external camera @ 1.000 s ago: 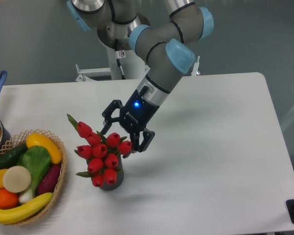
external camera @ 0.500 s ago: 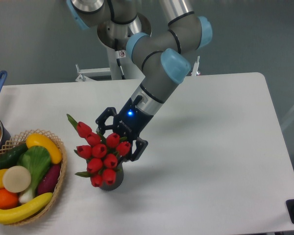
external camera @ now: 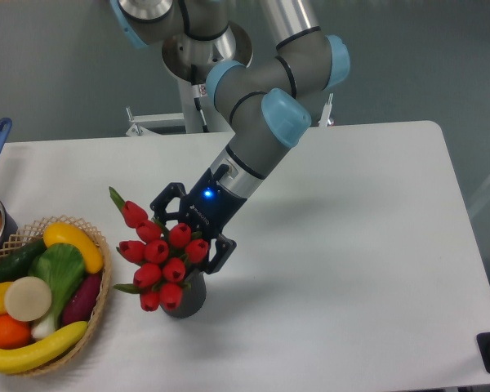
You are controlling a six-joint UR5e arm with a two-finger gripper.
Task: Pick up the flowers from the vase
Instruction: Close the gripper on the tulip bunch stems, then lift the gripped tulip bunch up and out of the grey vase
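**Inspector:** Status of the flowers [external camera: 158, 257]?

**Assessor:** The bunch of red tulip buds stands in the dark grey vase [external camera: 188, 299], stems inside its mouth, heads leaning toward the woven basket [external camera: 98, 306] of fruit and vegetables at the left. The vase sits on the white tabletop [external camera: 351, 245], near the basket and not touching it.

**Inspector:** And the end effector [external camera: 192, 229]?

**Assessor:** Down at the bunch on its far right side, fingers spread. One finger shows above the upper buds, the other beside the buds on the right, just over the vase rim. The jaws stand apart and appear to bracket the rear of the bunch. Whether either finger touches a bud or leaf, I cannot tell from this single view.

**Inspector:** Progress, in your judgement?

**Assessor:** The approach looks largely complete. No grasp is made and no lift has begun. Outstanding: close on the bunch, draw it straight up, clear the stems from the mouth.

**Inspector:** Concerns?

**Assessor:** The vase is small and light-looking; it may tip or rise with the stems.
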